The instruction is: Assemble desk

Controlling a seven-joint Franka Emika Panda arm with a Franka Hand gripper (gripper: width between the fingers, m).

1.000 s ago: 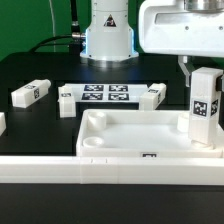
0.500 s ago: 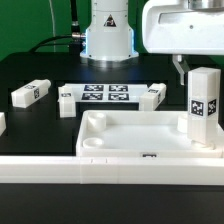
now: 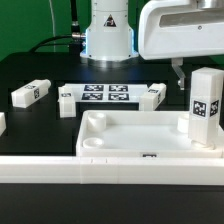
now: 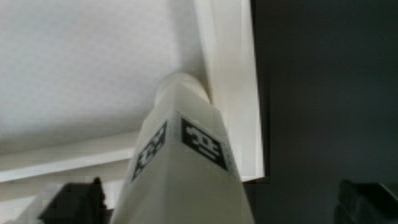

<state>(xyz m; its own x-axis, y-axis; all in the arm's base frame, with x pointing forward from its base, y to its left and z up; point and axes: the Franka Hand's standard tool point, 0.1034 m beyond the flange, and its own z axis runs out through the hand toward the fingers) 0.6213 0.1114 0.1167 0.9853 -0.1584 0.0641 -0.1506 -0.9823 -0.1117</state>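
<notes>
**A:** Jaws?
**B:** Gripper [image 4: 222,204] spread wide, holding nothing. Dark fingertips [image 4: 80,200] sit either side of the upright leg block [image 3: 205,105], not closed on it.
**A:** Where's that leg?
**B:** Standing in the tabletop [image 3: 120,135] corner, exterior view's right. Three loose leg blocks [image 3: 153,96] lie beyond, near the marker board [image 3: 107,94].

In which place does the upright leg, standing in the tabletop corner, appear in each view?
Exterior view: the upright leg stands at the exterior view's right, in a corner of the tabletop.
Wrist view: it fills the centre of the picture.
Shared landmark: the black-and-white tag on the leg.
</notes>
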